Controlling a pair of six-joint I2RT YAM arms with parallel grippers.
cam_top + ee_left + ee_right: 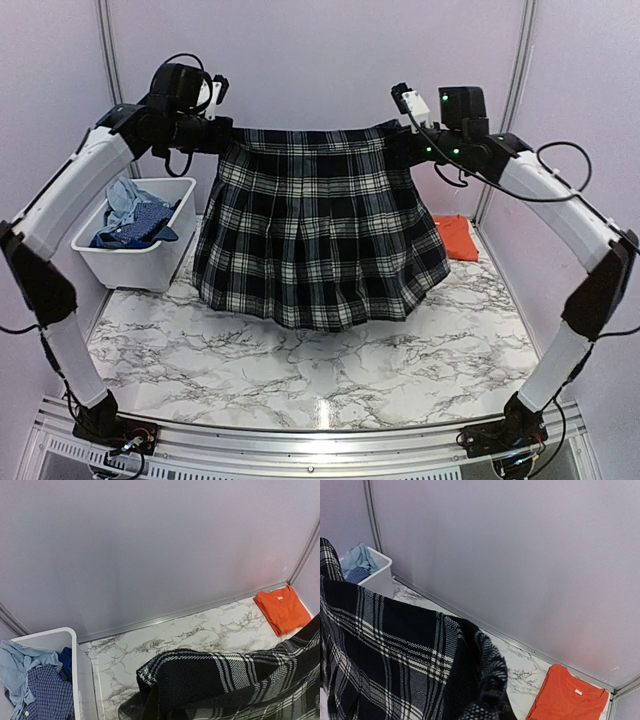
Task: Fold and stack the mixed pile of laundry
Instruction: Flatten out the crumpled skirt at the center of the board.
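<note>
You stand at a lab test booth: plain pale wall panels [320, 60] in metal framing [107, 45] enclose the marble-patterned table [300, 370] on three sides.

1. left arm [75, 185]: long white shell link behind the left hand [228, 140], rounded black joint housings at both ends, a second white link further back, black base [103, 425]. Black motor block and white-and-black wrist camera [212, 92] just above the hand; black cables [185, 60] looped over them.
2. right arm [560, 205]: matching white shells and black joints, black foot [500, 432]. Black boxy unit [463, 105] and small white camera [412, 100] above the right hand [392, 138]; green lights [450, 152] just behind it; thin black cable [565, 150] arcing further back.
</note>
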